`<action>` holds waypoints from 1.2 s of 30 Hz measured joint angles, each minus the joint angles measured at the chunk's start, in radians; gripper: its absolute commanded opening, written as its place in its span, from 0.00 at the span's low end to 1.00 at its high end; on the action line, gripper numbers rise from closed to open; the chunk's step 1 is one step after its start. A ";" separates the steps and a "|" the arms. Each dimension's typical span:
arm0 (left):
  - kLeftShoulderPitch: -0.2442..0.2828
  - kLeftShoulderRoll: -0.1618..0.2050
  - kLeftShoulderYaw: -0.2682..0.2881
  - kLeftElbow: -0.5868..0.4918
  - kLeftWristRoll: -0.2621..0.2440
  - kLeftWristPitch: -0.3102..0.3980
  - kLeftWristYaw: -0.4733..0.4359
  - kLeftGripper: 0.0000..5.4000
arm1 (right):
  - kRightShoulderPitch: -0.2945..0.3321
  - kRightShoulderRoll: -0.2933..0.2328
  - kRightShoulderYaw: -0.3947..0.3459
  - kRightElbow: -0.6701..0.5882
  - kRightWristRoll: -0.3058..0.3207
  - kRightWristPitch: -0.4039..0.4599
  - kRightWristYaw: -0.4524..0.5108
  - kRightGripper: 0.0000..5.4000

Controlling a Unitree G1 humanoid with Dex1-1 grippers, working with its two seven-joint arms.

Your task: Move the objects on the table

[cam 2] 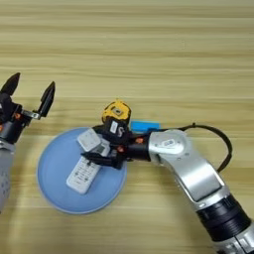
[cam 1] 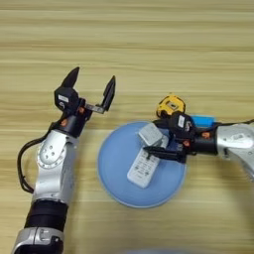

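A round blue plate lay on the light-brown worktop, low and a little right of centre in the left eye view. On it rested a white remote control, slanted, with a small pale square block at the plate's upper right part, just above the remote. The right claw reached in from the right edge of the frame over the plate's right side, one black finger lying across the remote's upper end; I cannot tell how wide it stood or whether it held anything. A yellow-black tape measure sat just beyond the plate's upper right rim, with a small flat blue bar to its right, partly behind the arm. The left claw hovered at left centre, spread wide and empty, clear of the plate.
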State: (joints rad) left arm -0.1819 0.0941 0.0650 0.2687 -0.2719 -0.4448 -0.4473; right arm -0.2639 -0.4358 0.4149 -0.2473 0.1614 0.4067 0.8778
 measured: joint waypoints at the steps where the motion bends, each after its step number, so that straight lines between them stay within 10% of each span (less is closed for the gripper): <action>1: 0.000 -0.001 0.000 0.000 0.000 0.000 0.001 1.00 | -0.007 0.007 0.012 0.009 -0.004 0.000 0.000 0.58; 23: 0.001 -0.004 -0.011 -0.001 0.005 -0.002 0.012 1.00 | -0.108 0.163 0.115 0.242 -0.098 -0.006 -0.021 0.58; 36: 0.001 -0.004 -0.011 -0.001 0.005 -0.002 0.012 1.00 | -0.108 0.178 0.118 0.267 -0.103 -0.027 -0.021 0.88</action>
State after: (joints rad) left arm -0.1813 0.0900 0.0536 0.2677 -0.2669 -0.4471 -0.4355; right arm -0.3723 -0.2575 0.5331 0.0193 0.0589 0.3795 0.8566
